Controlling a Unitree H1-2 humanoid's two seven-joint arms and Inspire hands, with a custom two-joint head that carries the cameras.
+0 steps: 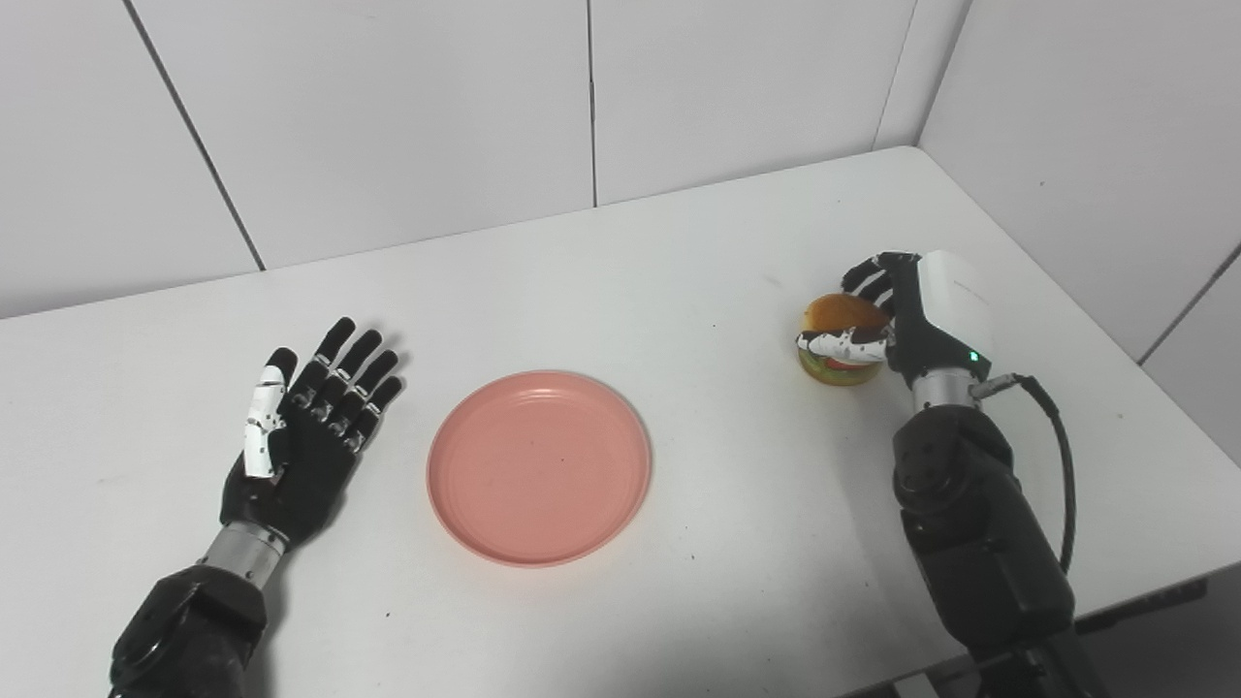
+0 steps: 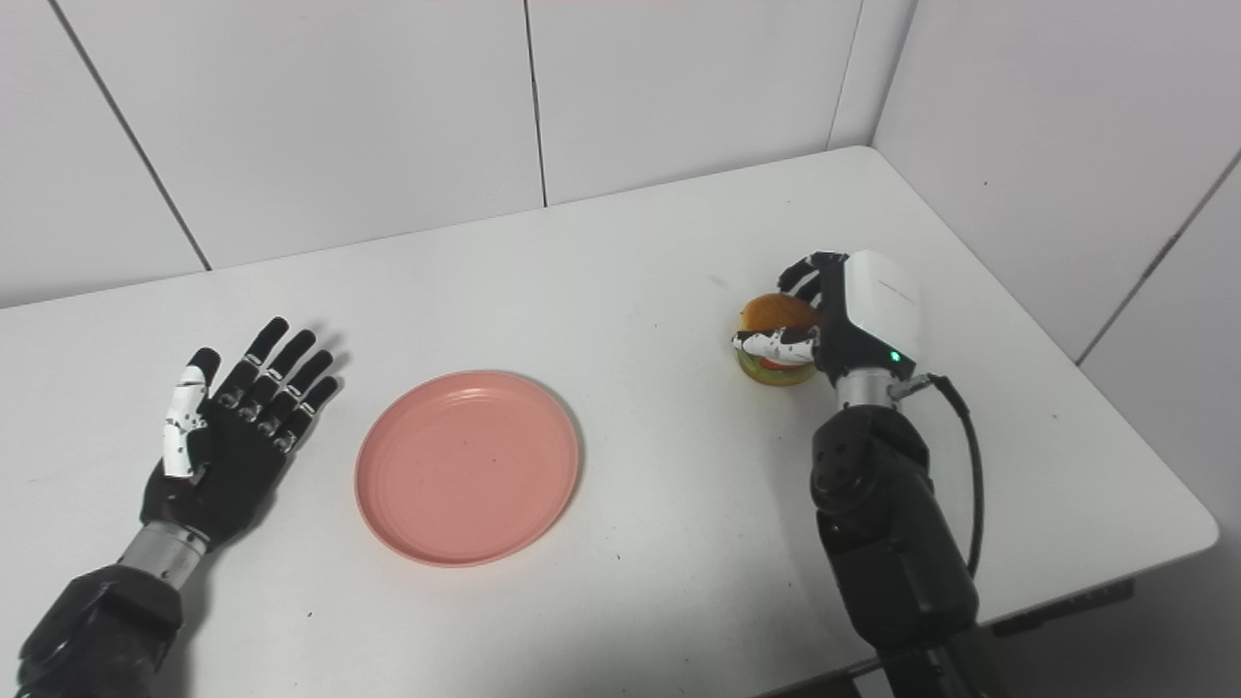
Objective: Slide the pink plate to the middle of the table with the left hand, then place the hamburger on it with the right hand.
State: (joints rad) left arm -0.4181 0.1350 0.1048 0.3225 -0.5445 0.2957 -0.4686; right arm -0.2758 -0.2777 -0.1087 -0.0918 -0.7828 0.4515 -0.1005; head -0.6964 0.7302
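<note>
On the white table [image 1: 679,252] beneath pale wall panels, our left hand [image 1: 301,427] lies flat, fingers spread and holding nothing, with the pink plate [image 1: 539,466] just beside it toward the middle. Our right hand [image 1: 897,320] curls around the hamburger [image 1: 836,315], thumb across its front.

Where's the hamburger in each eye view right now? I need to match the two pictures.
Left eye view: hamburger at right of centre, wrapped by the right hand.
Right eye view: hamburger at right of centre, nearer the middle of the picture.
Shared landmark: the pink plate, empty, lying to its left in both.
</note>
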